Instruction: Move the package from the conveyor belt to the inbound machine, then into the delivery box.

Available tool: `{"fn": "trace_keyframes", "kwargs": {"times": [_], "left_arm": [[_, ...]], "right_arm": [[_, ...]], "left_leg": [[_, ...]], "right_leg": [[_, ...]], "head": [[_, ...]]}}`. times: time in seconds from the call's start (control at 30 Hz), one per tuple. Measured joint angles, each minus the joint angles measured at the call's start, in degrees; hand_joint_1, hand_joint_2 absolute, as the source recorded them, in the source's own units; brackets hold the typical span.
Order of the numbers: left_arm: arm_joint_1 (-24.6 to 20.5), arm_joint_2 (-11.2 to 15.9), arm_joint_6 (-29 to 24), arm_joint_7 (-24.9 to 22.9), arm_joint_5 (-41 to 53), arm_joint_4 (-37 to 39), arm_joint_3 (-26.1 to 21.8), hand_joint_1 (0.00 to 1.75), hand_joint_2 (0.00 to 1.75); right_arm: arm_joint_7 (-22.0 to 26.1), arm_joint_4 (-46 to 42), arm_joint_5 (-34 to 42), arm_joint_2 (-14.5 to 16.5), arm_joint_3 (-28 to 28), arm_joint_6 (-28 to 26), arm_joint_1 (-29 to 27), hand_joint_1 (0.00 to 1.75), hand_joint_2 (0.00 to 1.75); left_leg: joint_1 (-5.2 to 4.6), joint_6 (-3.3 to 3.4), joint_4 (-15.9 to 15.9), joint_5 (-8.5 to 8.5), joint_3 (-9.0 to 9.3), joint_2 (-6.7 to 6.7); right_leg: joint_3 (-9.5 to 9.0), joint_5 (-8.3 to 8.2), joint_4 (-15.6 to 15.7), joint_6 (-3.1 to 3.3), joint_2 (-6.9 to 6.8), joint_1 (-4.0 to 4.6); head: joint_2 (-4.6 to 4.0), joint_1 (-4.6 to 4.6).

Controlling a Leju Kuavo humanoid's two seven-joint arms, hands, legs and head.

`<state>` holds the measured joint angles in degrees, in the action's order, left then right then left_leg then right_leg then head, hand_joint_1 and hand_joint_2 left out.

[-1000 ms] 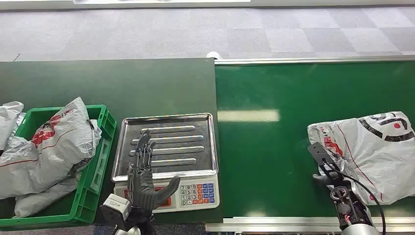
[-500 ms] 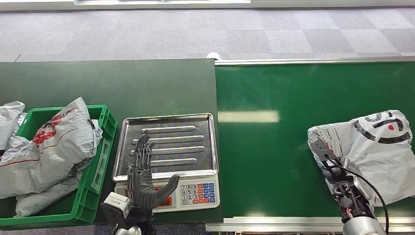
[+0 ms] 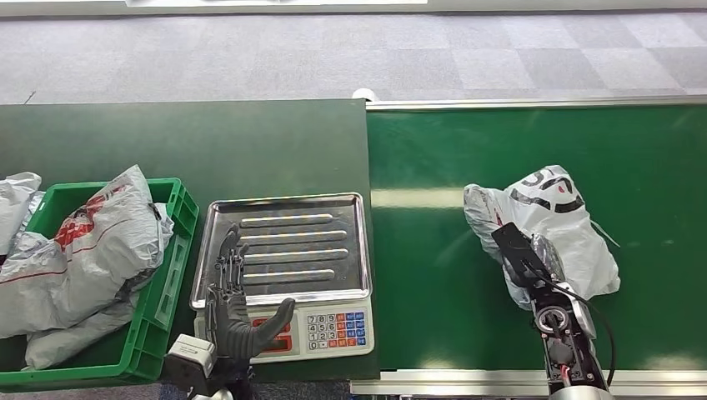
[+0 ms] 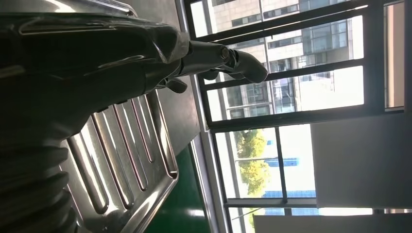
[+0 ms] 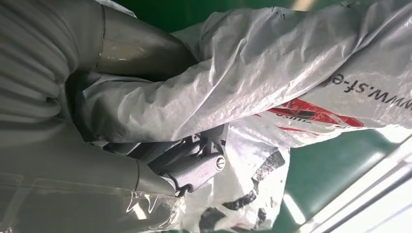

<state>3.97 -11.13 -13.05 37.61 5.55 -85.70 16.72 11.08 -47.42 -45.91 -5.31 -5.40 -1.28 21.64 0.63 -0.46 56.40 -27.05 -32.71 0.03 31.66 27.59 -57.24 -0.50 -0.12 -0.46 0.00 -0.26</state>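
A dark green worktop (image 3: 167, 137) adjoined a brighter green conveyor belt (image 3: 534, 142) with a metal edge. A green crate (image 3: 158, 308) of grey bags and a scale (image 3: 288, 321) with a steel tray stood side by side on the worktop. A grey package (image 3: 567, 229) sat over the belt.

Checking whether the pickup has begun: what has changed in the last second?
The right robot hand has closed on the package and carried it left along the conveyor belt, toward the scale. The left robot hand drifted slightly; the green crate is unchanged.
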Motion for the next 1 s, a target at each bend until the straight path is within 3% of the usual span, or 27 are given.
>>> {"fn": "trace_keyframes", "kwargs": {"times": [0.17,0.47,0.63,0.8,1.0], "left_arm": [[-0.6,0.0,0.0,0.4,0.3,0.0,-0.9,0.00,1.75],[-0.8,0.4,-1.2,0.7,0.1,-0.6,-1.8,0.00,1.75],[-0.8,0.9,-2.0,1.0,-0.4,-0.7,-2.1,0.00,1.75],[-0.8,1.2,-2.4,1.1,-0.6,-0.7,-2.4,0.00,1.75],[-0.6,1.3,-2.9,1.1,-0.8,-0.8,-2.6,0.00,1.75]], "right_arm": [[1.6,-13.0,5.6,2.5,8.4,1.0,-4.8,1.75,1.75],[3.8,-23.8,8.7,5.5,20.1,2.9,-7.1,1.75,1.75],[3.0,-26.5,8.8,6.7,26.7,3.1,-7.2,1.75,1.75],[2.9,-27.3,8.1,7.0,29.7,2.8,-7.1,1.75,1.75],[0.1,-27.4,2.0,7.7,33.0,-1.0,-6.3,1.75,1.75]], "left_leg": [[0.00,-0.01,0.0,-0.01,-0.01,0.07],[0.00,-0.01,0.0,-0.01,-0.01,0.18],[0.02,-0.02,0.0,-0.01,-0.03,0.11],[0.00,-0.02,0.0,-0.01,-0.04,0.09],[0.00,-0.02,0.0,-0.01,-0.03,0.08]], "right_leg": [[0.07,0.00,0.0,0.01,0.08,0.00],[0.08,-0.01,0.0,0.02,0.14,0.00],[0.09,0.01,0.0,0.03,0.12,0.02],[0.08,0.01,0.0,0.02,0.12,0.01],[0.08,0.00,0.0,0.02,0.12,0.00]], "head": [[0.00,0.01],[0.00,0.01],[0.00,0.02],[0.00,0.02],[0.00,0.02]]}}
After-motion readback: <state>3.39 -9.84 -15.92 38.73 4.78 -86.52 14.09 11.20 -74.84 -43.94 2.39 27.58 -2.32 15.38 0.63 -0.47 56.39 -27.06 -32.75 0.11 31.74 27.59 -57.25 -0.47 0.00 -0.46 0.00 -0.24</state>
